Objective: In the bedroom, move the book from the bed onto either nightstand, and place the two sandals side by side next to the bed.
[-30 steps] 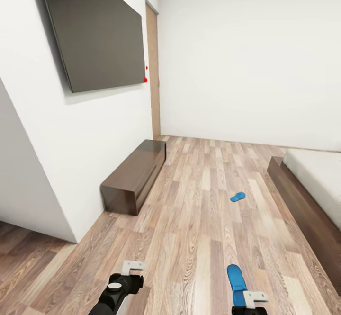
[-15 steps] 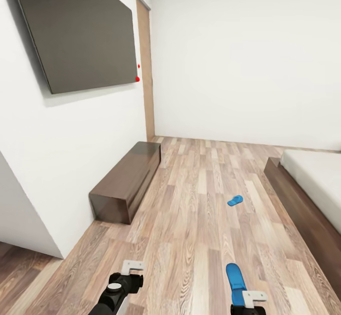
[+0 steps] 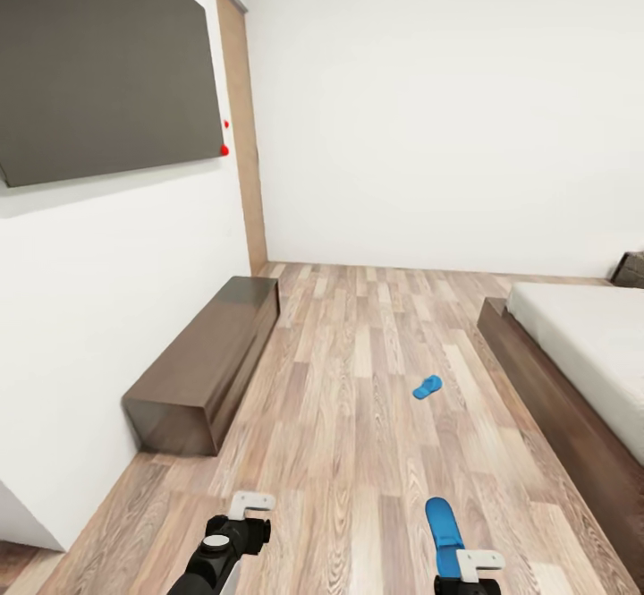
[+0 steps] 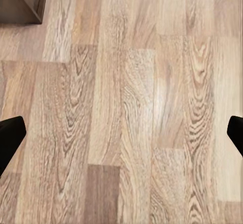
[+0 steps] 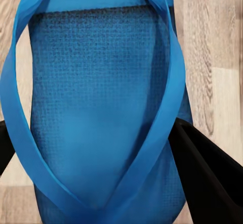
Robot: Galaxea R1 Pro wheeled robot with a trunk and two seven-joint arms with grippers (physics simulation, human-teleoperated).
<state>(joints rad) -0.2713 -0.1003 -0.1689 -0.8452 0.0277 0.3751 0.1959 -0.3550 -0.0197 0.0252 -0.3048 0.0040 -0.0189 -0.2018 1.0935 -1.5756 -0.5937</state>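
Note:
A bright blue sandal [image 3: 444,523] sticks out forward from my right gripper [image 3: 458,561], which is shut on its toe end low over the wood floor. In the right wrist view the sandal [image 5: 101,97] and its straps lie between dark fingers [image 5: 205,176]. The other sandal [image 3: 427,386] lies alone on the floor ahead, a short way left of the bed [image 3: 586,331] with its pale mattress and dark frame. My left gripper [image 3: 240,522] hangs open over bare floor, and its fingertips [image 4: 10,135] show wide apart. The book is out of view.
A long low dark-wood bench [image 3: 207,362] stands against the left wall under a large dark screen [image 3: 98,76]. A door [image 3: 240,130] is in the far left corner. A dark brown furniture corner [image 3: 631,268] shows beyond the bed. Wood floor runs between bench and bed.
The camera has moved forward and turned right: bench, screen and door slid left, and more of the bed came into view. Both arms keep their pose, with the sandal still held.

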